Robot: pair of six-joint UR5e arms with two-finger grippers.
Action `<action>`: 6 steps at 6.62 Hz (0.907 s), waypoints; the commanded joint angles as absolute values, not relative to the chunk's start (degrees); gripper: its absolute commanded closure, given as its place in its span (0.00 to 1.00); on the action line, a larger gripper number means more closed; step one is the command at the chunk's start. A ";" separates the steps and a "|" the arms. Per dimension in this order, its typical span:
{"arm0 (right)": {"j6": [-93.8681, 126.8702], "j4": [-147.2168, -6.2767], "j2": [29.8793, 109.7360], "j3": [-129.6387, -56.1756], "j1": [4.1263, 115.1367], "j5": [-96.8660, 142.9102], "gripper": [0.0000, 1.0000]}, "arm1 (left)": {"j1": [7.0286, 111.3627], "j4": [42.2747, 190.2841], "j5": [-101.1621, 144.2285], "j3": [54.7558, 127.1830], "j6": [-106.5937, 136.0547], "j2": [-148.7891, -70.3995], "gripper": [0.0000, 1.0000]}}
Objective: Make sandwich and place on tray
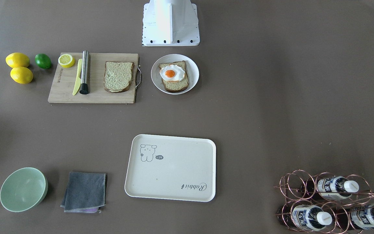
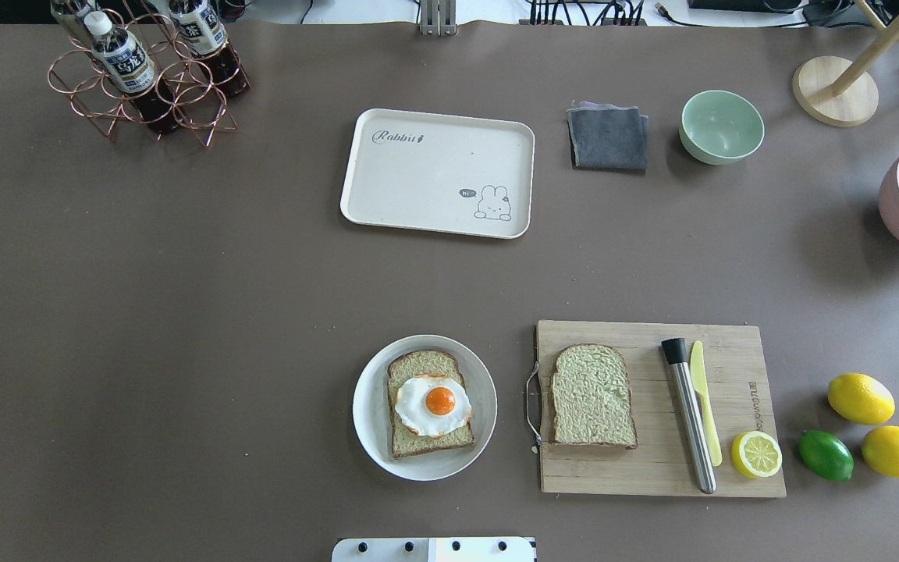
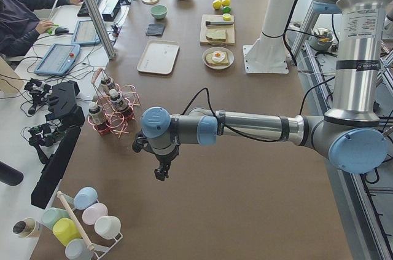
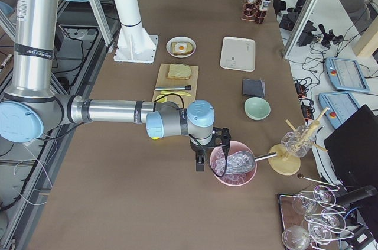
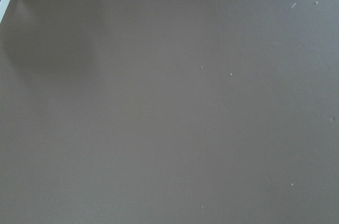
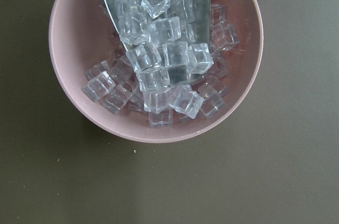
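1. Your left gripper (image 3: 161, 174) hangs from its outstretched arm over the brown counter (image 3: 245, 198), near the copper wire rack (image 3: 116, 118) of bottles (image 2: 123, 58). Only the left side view shows it, so you cannot tell how far its jaws stand apart, but it has hold of nothing. Its wrist view shows nothing but counter.
2. Your right gripper (image 4: 201, 167) points down just beside the pink bowl (image 6: 69, 38) filled with clear ice cubes (image 6: 159, 70), where a metal scoop (image 6: 200, 7) lies among the cubes. Only the right side view shows this gripper, so you cannot tell its opening either, but it holds nothing.
3. One square brown-crusted bread slice (image 2: 430, 446) lies flat on the round white plate (image 2: 371, 437), well apart from both grippers. The white-and-orange fried egg (image 2: 434, 404) rests on its pale face.
4. The second bread slice (image 2: 592, 396) lies face up on the wooden cutting board (image 2: 652, 468), which sits between your right gripper and the plate. This slice is apart from the egg-topped one, so the sandwich is not yet closed.
5. The cream-white rectangular plastic tray (image 2: 438, 172) lies flat on the counter, beyond the wire rack from your left gripper. It is well apart from both grippers and across the counter from the plate. Neither slice is on it.
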State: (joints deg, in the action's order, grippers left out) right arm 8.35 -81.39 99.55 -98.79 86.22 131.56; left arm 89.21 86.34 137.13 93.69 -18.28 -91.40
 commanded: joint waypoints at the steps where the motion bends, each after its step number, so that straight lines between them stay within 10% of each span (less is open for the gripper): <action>1: 8.35 -81.39 99.67 -98.79 86.22 131.49 0.00 | 89.12 87.18 137.46 93.69 -18.02 -95.00 0.02; 6: 8.44 -78.42 98.88 -99.58 86.22 131.13 0.00 | 87.90 102.51 137.37 93.69 -5.75 -98.09 0.02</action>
